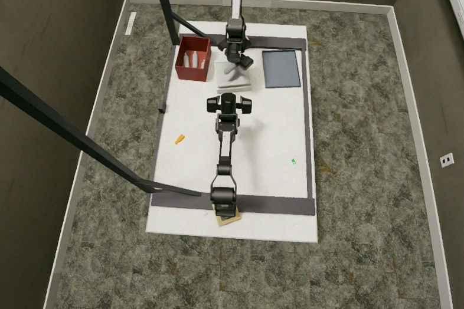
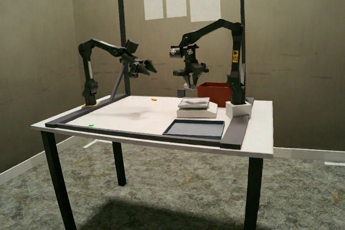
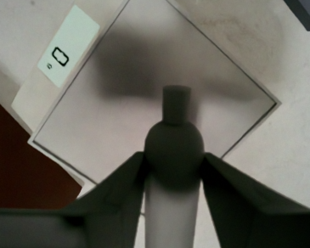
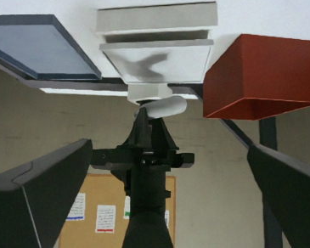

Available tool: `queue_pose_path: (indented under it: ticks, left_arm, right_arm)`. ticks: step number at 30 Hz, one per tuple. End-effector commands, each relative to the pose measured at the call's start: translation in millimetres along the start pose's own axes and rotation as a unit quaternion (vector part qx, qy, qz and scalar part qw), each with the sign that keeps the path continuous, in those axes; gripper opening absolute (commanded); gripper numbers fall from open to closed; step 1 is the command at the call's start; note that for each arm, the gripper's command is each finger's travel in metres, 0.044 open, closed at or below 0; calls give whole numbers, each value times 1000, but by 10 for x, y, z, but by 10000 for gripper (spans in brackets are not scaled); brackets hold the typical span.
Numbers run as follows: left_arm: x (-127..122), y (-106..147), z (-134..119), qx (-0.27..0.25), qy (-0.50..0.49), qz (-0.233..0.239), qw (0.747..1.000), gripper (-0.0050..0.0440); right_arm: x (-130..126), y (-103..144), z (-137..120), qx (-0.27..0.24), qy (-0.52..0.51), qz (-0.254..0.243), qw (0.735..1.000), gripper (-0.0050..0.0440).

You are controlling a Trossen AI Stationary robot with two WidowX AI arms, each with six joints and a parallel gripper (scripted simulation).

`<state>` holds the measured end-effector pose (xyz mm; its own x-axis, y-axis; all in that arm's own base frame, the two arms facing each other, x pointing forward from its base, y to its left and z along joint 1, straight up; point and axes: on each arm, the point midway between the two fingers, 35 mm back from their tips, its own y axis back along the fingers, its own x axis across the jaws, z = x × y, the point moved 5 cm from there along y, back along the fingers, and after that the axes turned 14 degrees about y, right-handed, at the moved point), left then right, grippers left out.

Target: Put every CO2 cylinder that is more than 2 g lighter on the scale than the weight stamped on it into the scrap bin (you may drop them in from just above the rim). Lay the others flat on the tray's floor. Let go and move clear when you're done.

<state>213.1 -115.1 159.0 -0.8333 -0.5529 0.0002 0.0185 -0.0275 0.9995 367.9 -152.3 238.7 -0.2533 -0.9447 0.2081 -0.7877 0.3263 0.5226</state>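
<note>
The cylinder (image 1: 229, 68) (image 3: 171, 202) (image 4: 166, 107) in my left fingers (image 1: 235, 68) (image 2: 190, 84) looked smooth, matt, painted-metal-like. My fingers looked dark, matt, plastic-like. Scale plate (image 1: 232, 75) (image 2: 195, 102) (image 3: 129, 96) (image 4: 159, 62): smooth, low sheen. Bin (image 1: 192, 73) (image 2: 213, 93) (image 3: 23, 168) (image 4: 278, 70): smooth, matt, plastic-like. Tray (image 1: 281, 69) (image 2: 195, 129) (image 3: 307, 11) (image 4: 29, 45): smooth, matt. Table (image 1: 273, 122) (image 2: 116, 113) (image 4: 76, 11): pale, matt, faintly mottled. Board (image 4: 112, 185) looked like cork, its sheets (image 4: 105, 218) like matt paper.

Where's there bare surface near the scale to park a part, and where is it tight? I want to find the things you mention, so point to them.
Bare: tabletop between the orange piece (image 1: 179, 138) (image 2: 153, 99) and the red bin (image 1: 192, 73) (image 2: 213, 93) (image 4: 278, 70); also the tray (image 1: 281, 68) (image 2: 195, 129) (image 4: 27, 45) floor.
Crowded: above the scale (image 1: 232, 88) (image 2: 196, 113) (image 3: 116, 126) (image 4: 159, 17), with the left gripper (image 1: 235, 66) (image 2: 191, 85) (image 3: 172, 160) (image 4: 149, 109) holding a cylinder there, and the bin, with three cylinders inside.
</note>
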Motion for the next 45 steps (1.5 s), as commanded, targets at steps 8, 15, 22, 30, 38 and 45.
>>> queue_pose_path:
  ticks: [8,15,22,30,38,45]
  left_arm:
    - [40,65,31,26,-193,-20,981,-50]
    - [47,63,43,33,-331,-34,943,-50]
    - [51,61,52,34,-438,-46,897,-50]
    - [59,58,67,34,-584,-66,808,-50]
    - [64,55,76,29,-683,-80,725,-50]
    - [71,52,89,18,-788,-99,607,-50]
  right_arm:
    - [28,68,-91,15,-1,4,1000,440]
    - [28,68,-91,15,-1,4,1000,440]
    - [28,68,-91,15,-1,4,1000,440]
    - [28,68,-91,15,-1,4,1000,440]
    - [28,68,-91,15,-1,4,1000,440]
    - [28,68,-91,15,-1,4,1000,440]
